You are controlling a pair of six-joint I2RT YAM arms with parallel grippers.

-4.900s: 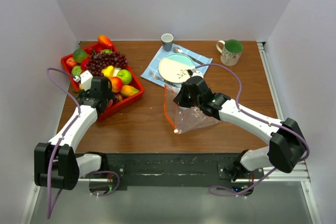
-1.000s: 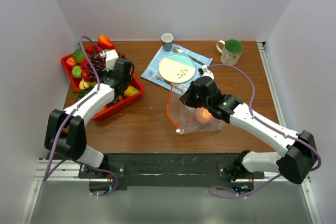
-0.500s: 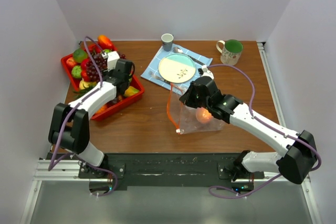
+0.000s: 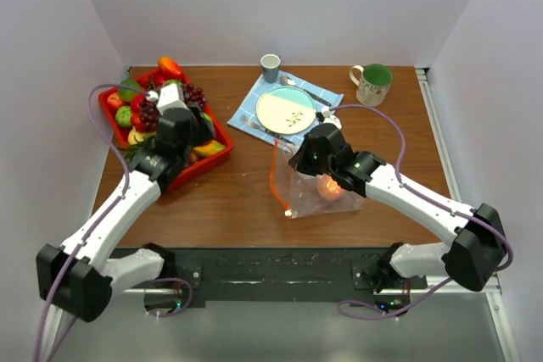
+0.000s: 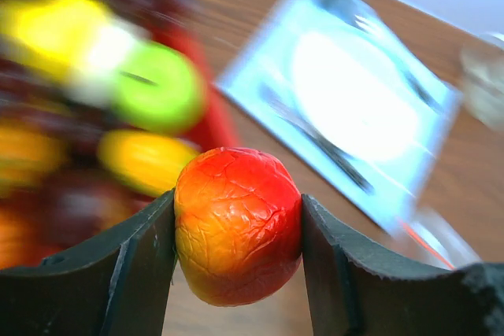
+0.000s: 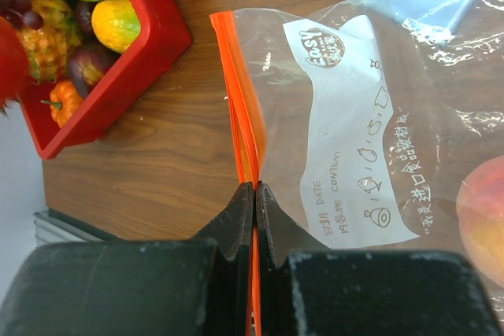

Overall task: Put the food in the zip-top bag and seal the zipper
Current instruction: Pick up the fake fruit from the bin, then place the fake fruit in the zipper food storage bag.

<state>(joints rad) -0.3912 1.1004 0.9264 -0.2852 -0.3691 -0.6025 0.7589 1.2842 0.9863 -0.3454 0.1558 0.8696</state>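
My left gripper (image 4: 193, 135) hovers over the near right part of the red tray (image 4: 219, 129). It is shut on a red-orange toy fruit (image 5: 239, 238) held between both fingers. More food fills the tray: purple grapes (image 4: 151, 112), a green apple (image 5: 157, 86) and yellow pieces (image 5: 146, 160). The clear zip-top bag (image 4: 316, 195) stands mid-table with a peach (image 4: 331, 186) inside, also in the right wrist view (image 6: 484, 222). My right gripper (image 6: 254, 188) is shut on the orange-red zipper (image 6: 240, 108) and holds the mouth edge up. The white label (image 6: 354, 139) faces the camera.
A blue napkin (image 4: 263, 91) with a plate (image 4: 286, 110), fork and spoon lies behind the bag. A small cup (image 4: 270, 65) stands at the back centre and a green-lined mug (image 4: 372, 83) at the back right. White walls enclose the table.
A peach now lies in the bag that was empty 4.9 s ago. My left arm has moved up and farther out over the tray with a red-orange fruit. The right gripper has stayed put.
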